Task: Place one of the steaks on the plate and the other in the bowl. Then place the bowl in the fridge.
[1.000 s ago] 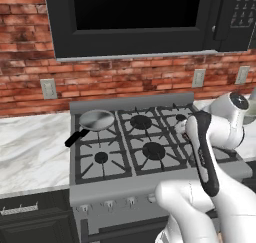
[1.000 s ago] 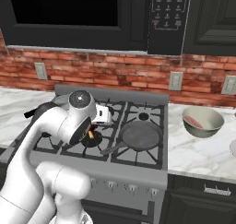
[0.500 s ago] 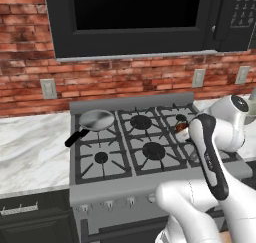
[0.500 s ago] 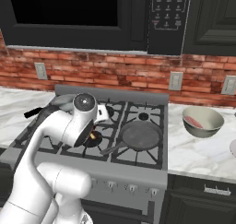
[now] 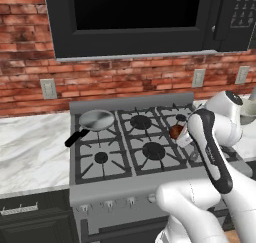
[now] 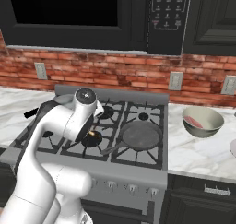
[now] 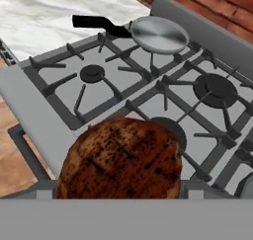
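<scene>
Close up, the hand view has a browned steak (image 7: 121, 157) above the stove (image 7: 49, 113), with the small pan (image 7: 158, 34) beyond. The gripper (image 5: 181, 135) is spread wide, pinching that steak by its edges. Farther right, the right base view adds the bowl (image 6: 208, 130) on the counter, with a pink steak (image 6: 194, 122) inside.

Stove (image 5: 125, 152): what blocks, what is open

Small frying pan (image 5: 96, 120) sits on my stove's back-left burner, black handle jutting toward the left counter; larger pan (image 6: 140, 135) covers the front-right burner, handle pointing toward the stove's middle. Both left-front and centre grates lie bare. Right of the stove, the bowl (image 6: 203, 122) stands on marble counter (image 6: 198, 151), with open marble in front of it. Microwave (image 5: 132, 19) hangs above the stove.
</scene>
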